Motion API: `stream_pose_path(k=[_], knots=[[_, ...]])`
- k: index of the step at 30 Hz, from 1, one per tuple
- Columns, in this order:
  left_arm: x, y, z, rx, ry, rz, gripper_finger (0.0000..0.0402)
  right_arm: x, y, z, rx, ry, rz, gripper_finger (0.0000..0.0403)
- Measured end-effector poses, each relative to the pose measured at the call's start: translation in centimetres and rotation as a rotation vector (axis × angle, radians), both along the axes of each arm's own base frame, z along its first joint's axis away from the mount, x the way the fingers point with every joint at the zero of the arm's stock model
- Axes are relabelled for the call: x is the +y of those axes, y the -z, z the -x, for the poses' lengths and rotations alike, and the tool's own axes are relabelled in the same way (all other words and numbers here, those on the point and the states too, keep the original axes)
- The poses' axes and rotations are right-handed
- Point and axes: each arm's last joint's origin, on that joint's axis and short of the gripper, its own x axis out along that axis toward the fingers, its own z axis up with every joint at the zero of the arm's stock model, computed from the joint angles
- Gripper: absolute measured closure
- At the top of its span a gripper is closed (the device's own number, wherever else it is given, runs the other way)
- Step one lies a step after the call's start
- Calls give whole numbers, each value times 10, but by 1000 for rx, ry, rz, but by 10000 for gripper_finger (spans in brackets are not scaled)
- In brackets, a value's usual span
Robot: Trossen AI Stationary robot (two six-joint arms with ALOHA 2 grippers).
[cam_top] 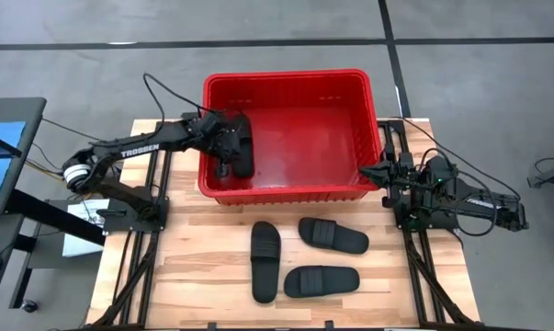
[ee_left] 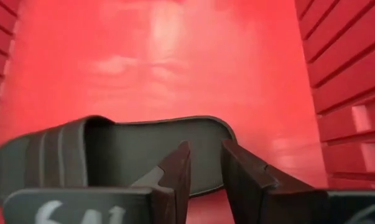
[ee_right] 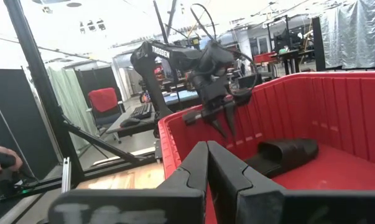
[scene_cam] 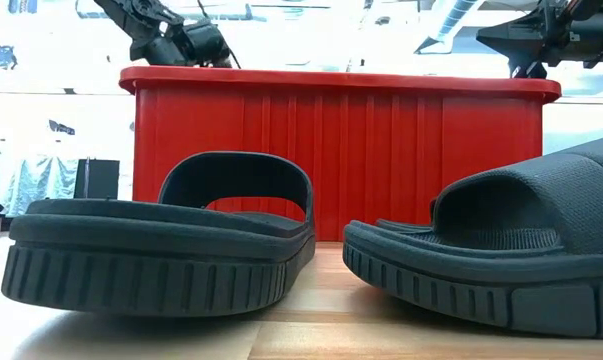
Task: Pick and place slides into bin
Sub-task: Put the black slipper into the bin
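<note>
The red bin (cam_top: 286,78) stands at the table's far middle. One black slide (cam_top: 243,147) lies flat on the bin's floor by its left wall; it also shows in the left wrist view (ee_left: 112,149) and the right wrist view (ee_right: 283,154). My left gripper (cam_top: 223,165) hangs inside the bin just above that slide, fingers pointing down, a little open and empty (ee_right: 222,127). Three more black slides lie on the table in front of the bin (cam_top: 265,260) (cam_top: 333,235) (cam_top: 322,281). My right gripper (cam_top: 367,172) is shut and empty at the bin's near right corner.
The bin's tall walls (scene_cam: 331,150) stand between the table's slides and the bin floor. Two of the slides fill the low view's foreground (scene_cam: 161,240) (scene_cam: 501,250). Bare wood shows left of the slides (cam_top: 203,267). The arms' black frames run along both table sides.
</note>
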Motion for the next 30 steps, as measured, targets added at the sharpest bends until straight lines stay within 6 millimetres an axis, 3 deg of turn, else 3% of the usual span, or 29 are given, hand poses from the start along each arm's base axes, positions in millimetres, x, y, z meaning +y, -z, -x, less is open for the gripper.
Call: stream_pose_path(k=[11, 18, 23, 30], knots=[[-16, -99, 11, -278, -36, -103, 324, 0, 0, 0, 0, 0, 0, 403], [-41, -162, 36, -522, -127, -30, 324, 0, 0, 0, 0, 0, 0, 403], [-65, -189, 60, -655, -137, 31, 324, 0, 0, 0, 0, 0, 0, 403], [-94, -201, 86, -728, -96, 132, 324, 0, 0, 0, 0, 0, 0, 403]])
